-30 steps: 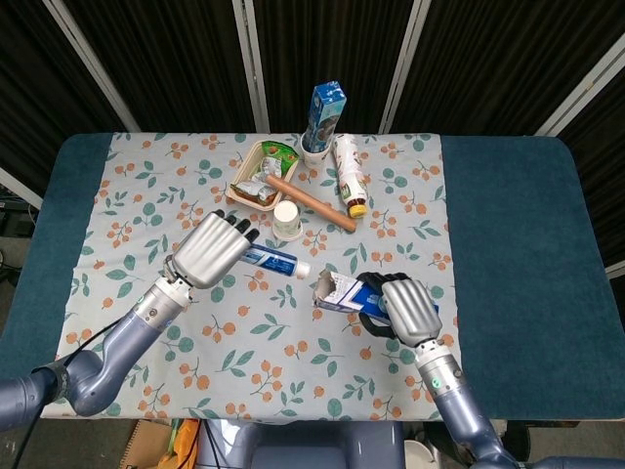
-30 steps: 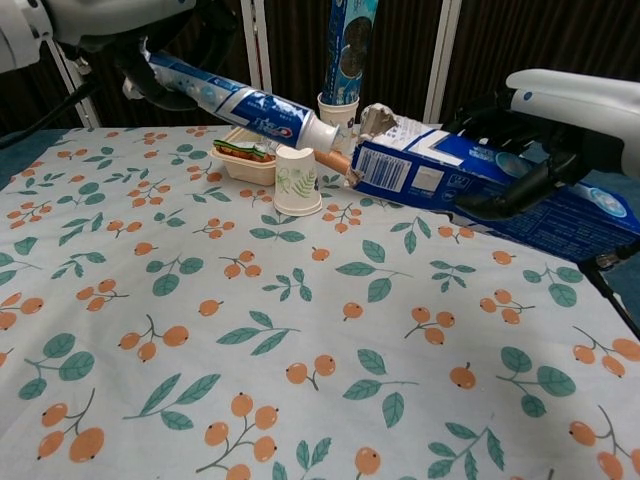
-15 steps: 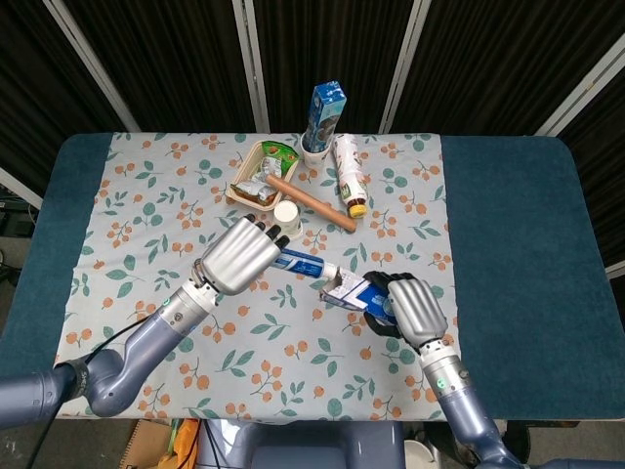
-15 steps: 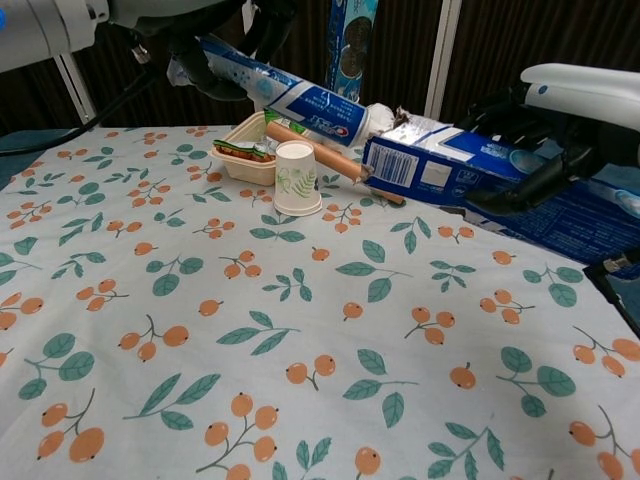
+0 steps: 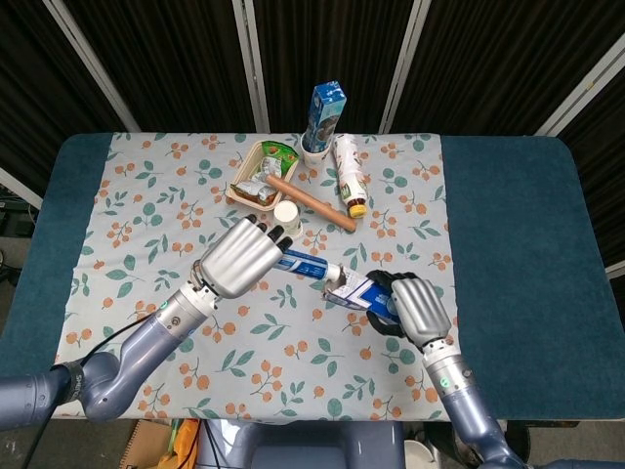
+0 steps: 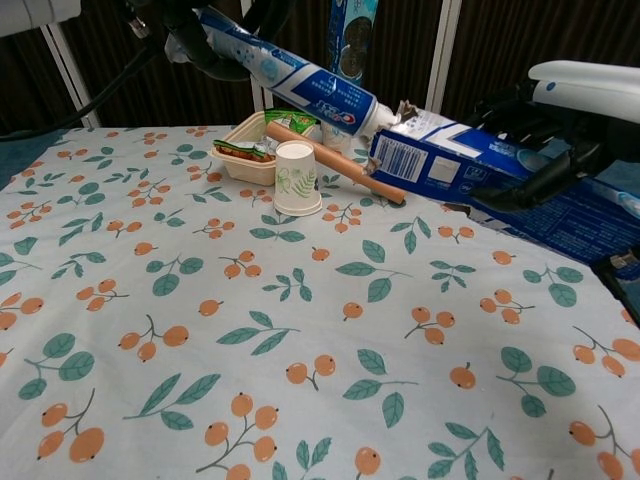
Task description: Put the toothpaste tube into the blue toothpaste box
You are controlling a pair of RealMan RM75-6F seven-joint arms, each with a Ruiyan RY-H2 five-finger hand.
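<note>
My left hand (image 5: 239,256) (image 6: 205,30) grips the blue-and-white toothpaste tube (image 5: 305,265) (image 6: 295,77) above the table, its cap end pointing right and down. The white cap meets the torn open mouth of the blue toothpaste box (image 5: 357,291) (image 6: 470,168). My right hand (image 5: 418,307) (image 6: 565,130) holds that box lifted off the cloth, open end toward the tube. How far the cap sits inside the mouth is hidden by the flaps.
On the floral cloth (image 6: 250,340) behind the tube stand a small paper cup (image 5: 286,217) (image 6: 296,177), a food tray (image 5: 260,174), a long sausage (image 5: 311,202), a lying bottle (image 5: 348,174) and a tall blue carton in a cup (image 5: 325,117).
My left hand carried the tube to the right until its cap reached the box mouth. My right hand held the box nearly still.
</note>
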